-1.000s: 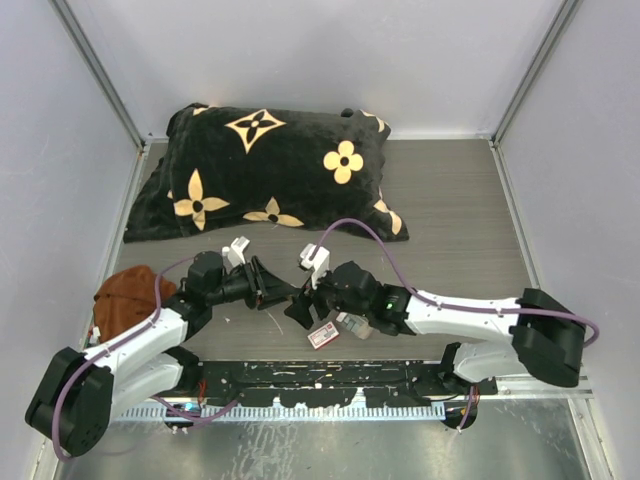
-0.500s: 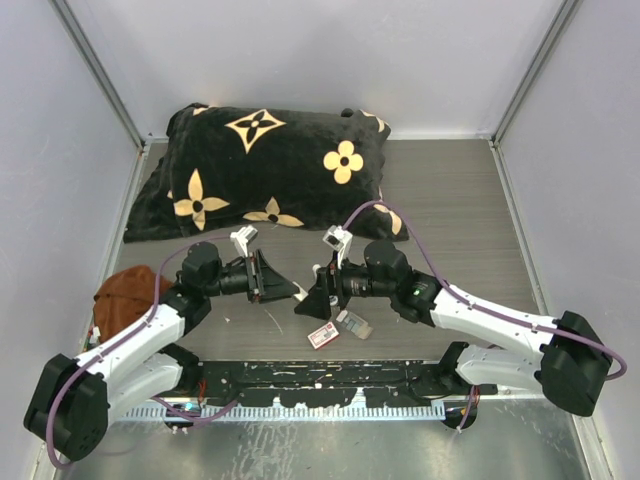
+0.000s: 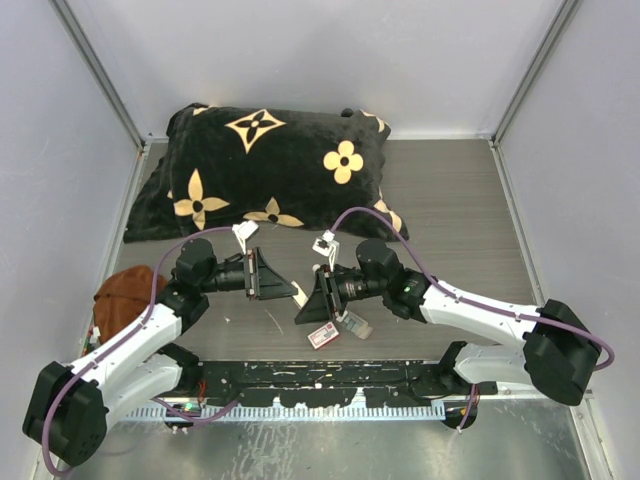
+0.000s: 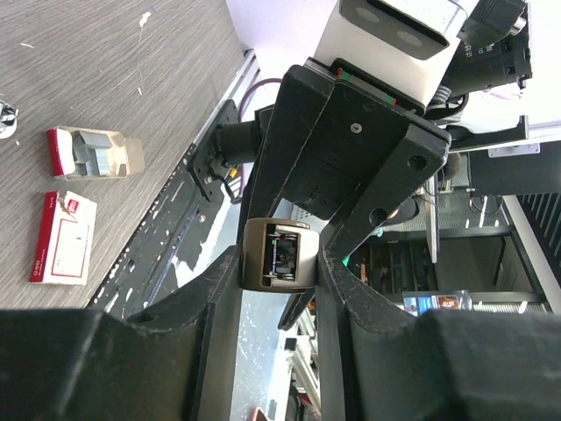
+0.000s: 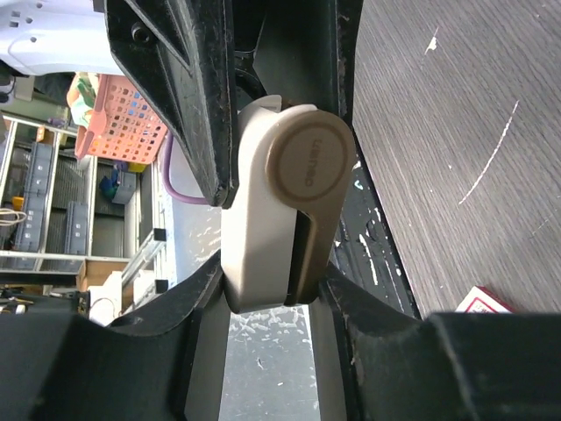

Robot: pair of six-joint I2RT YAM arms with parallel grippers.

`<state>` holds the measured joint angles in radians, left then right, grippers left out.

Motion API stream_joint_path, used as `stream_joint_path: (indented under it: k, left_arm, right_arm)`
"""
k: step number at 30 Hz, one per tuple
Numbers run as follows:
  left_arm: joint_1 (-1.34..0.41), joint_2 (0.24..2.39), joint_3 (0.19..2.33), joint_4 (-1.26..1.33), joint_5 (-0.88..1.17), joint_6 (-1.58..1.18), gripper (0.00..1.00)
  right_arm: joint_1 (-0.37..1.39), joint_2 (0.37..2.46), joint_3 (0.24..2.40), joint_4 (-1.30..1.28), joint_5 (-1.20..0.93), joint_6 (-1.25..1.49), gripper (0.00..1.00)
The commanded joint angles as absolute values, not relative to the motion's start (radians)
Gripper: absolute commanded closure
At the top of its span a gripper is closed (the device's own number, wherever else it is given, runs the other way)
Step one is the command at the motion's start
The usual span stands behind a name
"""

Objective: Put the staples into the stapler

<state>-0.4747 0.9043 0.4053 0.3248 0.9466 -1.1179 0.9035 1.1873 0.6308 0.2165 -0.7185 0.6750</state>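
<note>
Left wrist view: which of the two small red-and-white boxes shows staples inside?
The upper box: it lies open with grey staples showing. The lower box shows only a closed white face.

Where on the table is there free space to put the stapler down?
The widest bare patch of the table lies right of the pillow, up to the right wall, beyond the right arm. Crowded: the front middle, where the left tool and right tool clamp the stapler beside the red-and-white box and staple tray.
</note>
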Motion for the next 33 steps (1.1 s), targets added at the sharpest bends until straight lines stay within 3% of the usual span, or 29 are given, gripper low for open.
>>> stream_joint_path:
  k: [1,4,5,6,8,9,15,21,27,33]
  left_arm:
    - [-0.477,0.876,0.44,0.379,0.979,-1.108,0.89]
    - [-0.477,0.874,0.44,0.38,0.977,-1.108,0.9]
    - [-0.477,0.873,0.441,0.38,0.976,-1.108,0.9]
    - [-0.477,0.872,0.441,0.379,0.975,-1.109,0.9]
    - [-0.477,0.873,0.443,0.376,0.969,-1.108,0.9]
    - [-0.477,0.873,0.445,0.369,0.962,-1.108,0.9]
    - [-0.477,0.886,0.442,0.31,0.905,-1.1,0.9]
    - [-0.456,0.953,0.455,-0.031,0.581,-1.012,0.88]
    - [-0.438,1.1,0.446,0.035,0.421,-1.008,0.88]
    - [-0.411,1.239,0.468,0.078,0.396,-0.943,0.85]
  right_arm:
    - [0.904,1.173,0.678,0.281,-0.709,0.713,1.0]
    - [0.902,1.153,0.678,0.285,-0.706,0.71,0.98]
    - [0.899,1.148,0.681,0.283,-0.709,0.71,0.87]
    - [0.895,1.144,0.684,0.281,-0.711,0.71,0.54]
    - [0.89,1.127,0.687,0.27,-0.702,0.709,0.12]
    - [0.885,1.114,0.687,0.258,-0.689,0.705,0.02]
    - [0.837,1.051,0.666,0.175,-0.563,0.666,0.0]
    - [0.815,0.93,0.644,0.002,-0.277,0.582,0.0]
    - [0.815,0.861,0.619,-0.058,-0.188,0.554,0.0]
    - [0.815,0.83,0.592,-0.091,-0.159,0.535,0.0]
